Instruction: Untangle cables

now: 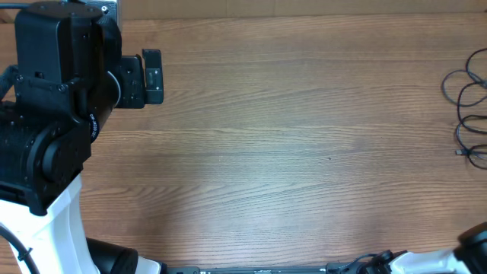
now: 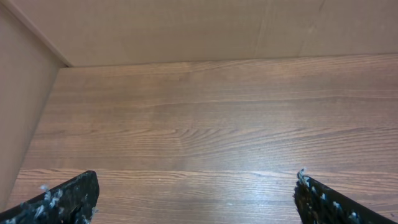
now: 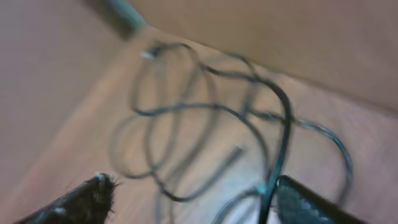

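Note:
The cables [image 1: 472,114] are thin black cords in loose overlapping loops at the far right edge of the table, partly cut off by the overhead view's edge. In the blurred right wrist view the cables [image 3: 205,118] spread just ahead of my right gripper [image 3: 193,190], which is open. One strand runs down right beside its right finger [image 3: 298,199]; nothing is clamped. My left gripper [image 1: 152,76] hovers at the far left of the table, far from the cables. In its wrist view the left gripper [image 2: 196,190] is wide open over bare wood.
The wooden table [image 1: 289,152] stretches between both arms. The left arm's bulky black body [image 1: 53,99] fills the left side. A light wall [image 2: 186,25] and a corner border the table beyond the left gripper. Part of the right arm [image 1: 475,243] shows at the lower right.

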Available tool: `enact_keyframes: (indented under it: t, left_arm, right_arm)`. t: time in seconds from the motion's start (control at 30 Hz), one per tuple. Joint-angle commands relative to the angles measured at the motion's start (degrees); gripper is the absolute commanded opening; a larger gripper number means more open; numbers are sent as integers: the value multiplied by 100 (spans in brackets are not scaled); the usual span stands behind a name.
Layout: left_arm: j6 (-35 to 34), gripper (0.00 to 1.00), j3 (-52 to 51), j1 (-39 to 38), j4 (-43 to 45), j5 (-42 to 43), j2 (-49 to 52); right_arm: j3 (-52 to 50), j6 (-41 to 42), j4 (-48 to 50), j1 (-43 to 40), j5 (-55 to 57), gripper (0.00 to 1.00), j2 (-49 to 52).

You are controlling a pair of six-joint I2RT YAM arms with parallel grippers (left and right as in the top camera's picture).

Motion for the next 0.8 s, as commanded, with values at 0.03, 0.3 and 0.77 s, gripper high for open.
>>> enact_keyframes:
  t: [0.03, 0.3, 0.77]
  left_arm:
    - [164, 100, 39, 24, 2, 0, 11]
    - [262, 100, 39, 24, -4, 0, 11]
    - [398, 100, 39, 22, 2708, 870, 11]
  right_arm:
    - [317, -94, 94, 348, -525, 100, -1366]
    - [404, -162, -348, 415, 439, 100, -2374]
    - [2216, -120, -76, 3917, -2583, 100, -3272]
